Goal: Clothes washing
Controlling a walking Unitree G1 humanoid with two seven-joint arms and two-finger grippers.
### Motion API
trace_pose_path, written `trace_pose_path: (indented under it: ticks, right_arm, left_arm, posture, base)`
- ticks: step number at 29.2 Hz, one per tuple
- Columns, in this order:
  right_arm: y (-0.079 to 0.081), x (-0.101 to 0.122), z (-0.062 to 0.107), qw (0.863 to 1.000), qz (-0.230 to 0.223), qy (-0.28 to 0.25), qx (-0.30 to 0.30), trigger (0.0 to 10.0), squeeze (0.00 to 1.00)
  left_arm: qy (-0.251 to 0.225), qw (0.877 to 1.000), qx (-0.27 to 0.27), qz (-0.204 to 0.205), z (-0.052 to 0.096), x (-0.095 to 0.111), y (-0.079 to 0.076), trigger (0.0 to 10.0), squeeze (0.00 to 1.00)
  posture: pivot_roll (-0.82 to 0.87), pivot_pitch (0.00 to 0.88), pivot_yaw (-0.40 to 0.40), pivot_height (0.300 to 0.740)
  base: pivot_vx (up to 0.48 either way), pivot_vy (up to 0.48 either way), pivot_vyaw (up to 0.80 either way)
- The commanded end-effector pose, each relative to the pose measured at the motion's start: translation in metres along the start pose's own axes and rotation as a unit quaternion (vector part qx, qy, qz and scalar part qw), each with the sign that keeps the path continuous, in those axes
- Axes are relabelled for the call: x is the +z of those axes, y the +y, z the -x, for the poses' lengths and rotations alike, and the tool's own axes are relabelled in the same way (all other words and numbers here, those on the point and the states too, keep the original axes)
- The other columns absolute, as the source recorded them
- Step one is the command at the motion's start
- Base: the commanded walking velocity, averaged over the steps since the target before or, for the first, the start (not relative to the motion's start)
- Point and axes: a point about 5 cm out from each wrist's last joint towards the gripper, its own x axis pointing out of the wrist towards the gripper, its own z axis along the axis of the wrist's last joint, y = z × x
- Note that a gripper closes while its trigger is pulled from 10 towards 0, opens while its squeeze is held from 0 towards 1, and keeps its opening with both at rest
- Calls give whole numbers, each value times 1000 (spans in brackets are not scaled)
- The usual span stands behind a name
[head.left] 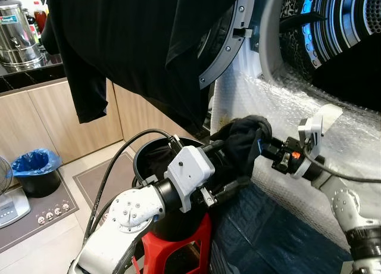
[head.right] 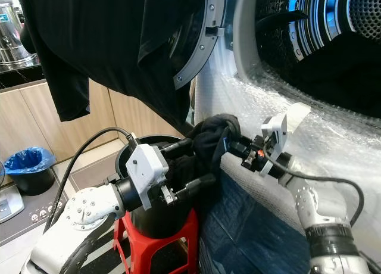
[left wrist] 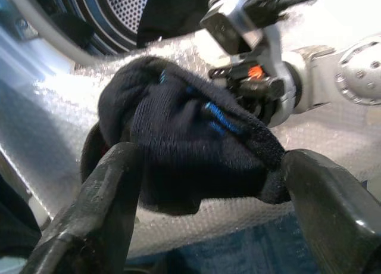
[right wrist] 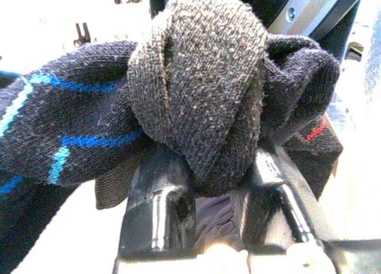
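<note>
A balled-up bundle of dark socks with blue stripes (head.left: 247, 134) hangs in the air between my two grippers, below the washer's open drum (head.left: 339, 24). My left gripper (head.left: 229, 164) reaches in from the lower left, and its two fingers (left wrist: 113, 190) stand wide open on either side of the bundle (left wrist: 190, 143). My right gripper (head.left: 265, 146) comes from the right and is shut on the opposite end, with grey knit (right wrist: 196, 89) folded over its fingers (right wrist: 158, 208).
A black shirt (head.left: 137, 41) drapes over the open washer door (head.left: 229, 41). Under my left arm a black bucket (head.left: 149, 161) stands on a red stool (head.left: 178, 244). Bubble wrap (head.left: 268, 101) covers the washer front. A blue-lined bin (head.left: 37, 170) sits by the cabinets.
</note>
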Motion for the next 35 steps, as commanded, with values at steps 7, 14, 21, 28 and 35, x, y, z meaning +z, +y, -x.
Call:
trace_pose_path:
  ticks: [7, 14, 21, 28, 35]
  right_arm:
    - [-5, 4, -3, 1000, 15, 2, 15, 0, 0]
    - [-9, 32, 6, 999, 21, -26, 36, 0, 0]
    - [-7, 54, 27, 995, 21, -8, 94, 0, 0]
    - [-7, 55, 28, 995, 16, -6, 99, 0, 0]
    - [-16, 103, 25, 991, 54, -45, 110, 0, 0]
  left_arm:
    - [-7, 1000, -16, -22, -3, 10, -1, 10000, 1000]
    - [-12, 996, 18, -81, 0, 16, 5, 10000, 106]
    - [-7, 996, 28, -81, 4, 13, 6, 10000, 0]
    - [-7, 996, 30, -83, 4, 12, 5, 10000, 0]
    - [41, 998, 5, -57, 15, 7, 4, 10000, 0]
  posture:
    - [78, 0, -81, 740]
    - [81, 0, -76, 740]
    - [65, 0, -69, 740]
    - [65, 0, -69, 740]
    - [76, 0, -79, 740]
  base:
    - [0, 0, 0]
    - [0, 0, 0]
    - [0, 0, 0]
    - [0, 0, 0]
    - [0, 0, 0]
